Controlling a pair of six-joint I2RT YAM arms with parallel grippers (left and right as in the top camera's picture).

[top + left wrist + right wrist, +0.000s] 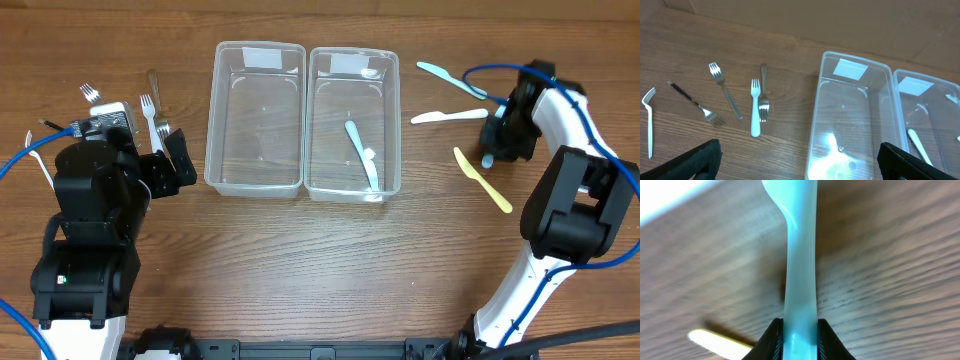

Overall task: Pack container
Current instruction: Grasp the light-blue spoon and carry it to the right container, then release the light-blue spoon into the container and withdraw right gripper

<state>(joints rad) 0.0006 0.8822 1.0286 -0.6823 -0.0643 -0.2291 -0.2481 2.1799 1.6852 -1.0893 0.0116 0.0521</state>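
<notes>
Gripping pale blue plastic utensil (800, 270) with right fingers (774, 341) clamped, left fingers (695, 162) wide apart; next probably needs lifting into right-hand clear plastic tub (398, 130).

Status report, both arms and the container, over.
Left gripper open near forks. Right gripper shut on blue utensil. Right container holds a blue knife. Yellow knife close beside the grip.

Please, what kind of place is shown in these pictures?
Probably a robotics lab bench, not a kitchen: a wooden table with cabled robot arms, two clear containers, and loose forks.
</notes>
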